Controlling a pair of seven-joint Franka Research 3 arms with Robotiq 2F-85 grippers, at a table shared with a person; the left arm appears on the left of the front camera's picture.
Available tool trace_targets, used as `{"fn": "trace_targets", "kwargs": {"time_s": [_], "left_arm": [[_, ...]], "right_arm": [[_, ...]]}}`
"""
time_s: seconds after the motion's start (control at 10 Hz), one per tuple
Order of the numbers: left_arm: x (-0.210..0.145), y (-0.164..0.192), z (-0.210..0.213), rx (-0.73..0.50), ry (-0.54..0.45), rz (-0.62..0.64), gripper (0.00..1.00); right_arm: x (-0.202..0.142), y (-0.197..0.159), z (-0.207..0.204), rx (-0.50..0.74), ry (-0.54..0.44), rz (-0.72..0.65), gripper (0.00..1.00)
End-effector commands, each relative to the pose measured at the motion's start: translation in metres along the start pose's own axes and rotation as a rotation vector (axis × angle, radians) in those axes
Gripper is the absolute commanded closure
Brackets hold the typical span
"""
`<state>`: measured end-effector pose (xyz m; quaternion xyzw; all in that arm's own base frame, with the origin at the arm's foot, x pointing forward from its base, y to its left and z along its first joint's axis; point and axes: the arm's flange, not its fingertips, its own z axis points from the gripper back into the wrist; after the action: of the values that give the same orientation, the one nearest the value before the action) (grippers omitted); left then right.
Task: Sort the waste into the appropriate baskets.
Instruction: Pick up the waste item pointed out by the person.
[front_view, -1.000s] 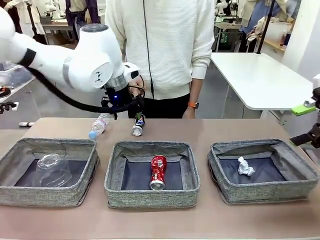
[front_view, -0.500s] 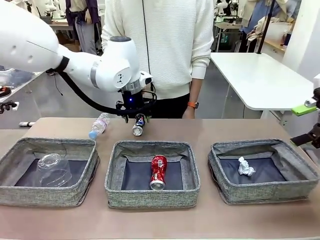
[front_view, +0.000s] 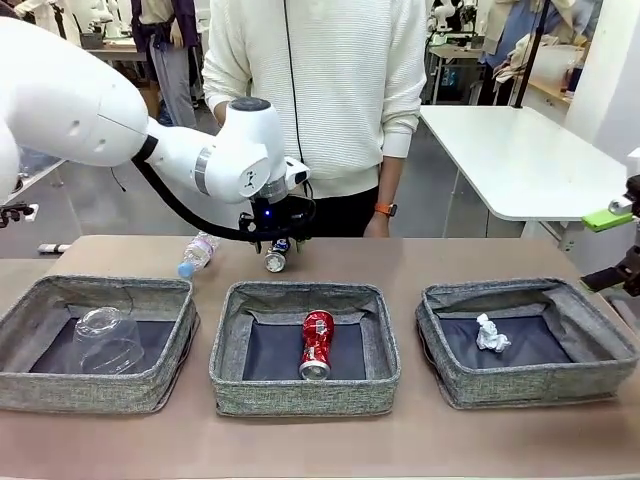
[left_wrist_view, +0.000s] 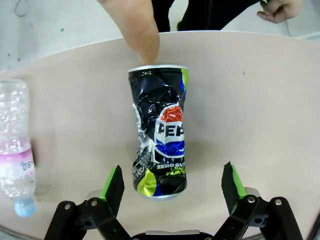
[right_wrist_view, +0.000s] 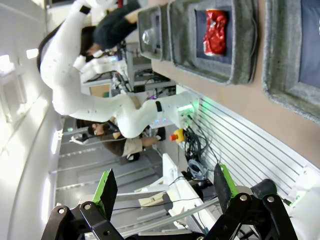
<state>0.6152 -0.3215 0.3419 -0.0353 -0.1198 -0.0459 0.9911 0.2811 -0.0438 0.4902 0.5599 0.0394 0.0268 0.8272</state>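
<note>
One dark can (left_wrist_view: 159, 145) flat, axis toward person (front_view: 320, 100); top perhaps far.

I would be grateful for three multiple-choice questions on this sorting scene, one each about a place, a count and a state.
1. Where does the red can lie? A) on the table B) in the middle basket C) in the left gripper
2. How many waste items lie loose on the table? A) none B) four C) two
3. How is the left gripper? A) open, the Pepsi can between its fingers B) shut on the clear bottle C) shut on nothing
Answers: B, it rests on that basket's dark bottom; C, the Pepsi can and the clear bottle lie on the table itself; A, its fingers stand apart beside the can.
</note>
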Motion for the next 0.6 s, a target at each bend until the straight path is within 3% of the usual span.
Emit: {"fn": "trace_targets", "kwargs": {"time_s": [0.0, 0.4, 0.5], "left_arm": [[-0.0043, 0.0034, -0.009, 0.037, -0.049, 0.013, 0.0], [-0.0074, 0.0048, -0.0159, 0.049, -0.062, 0.034, 0.0], [-0.0076, 0.0052, -0.0163, 0.055, -0.058, 0.038, 0.59]], "right_arm": [[0.0006, 0.0024, 0.002, 0.017, 0.003, 0.011, 0.0], [0.0006, 0.0024, 0.002, 0.017, 0.003, 0.011, 0.0], [0.0006, 0.0024, 0.002, 0.017, 0.003, 0.011, 0.0]]}}
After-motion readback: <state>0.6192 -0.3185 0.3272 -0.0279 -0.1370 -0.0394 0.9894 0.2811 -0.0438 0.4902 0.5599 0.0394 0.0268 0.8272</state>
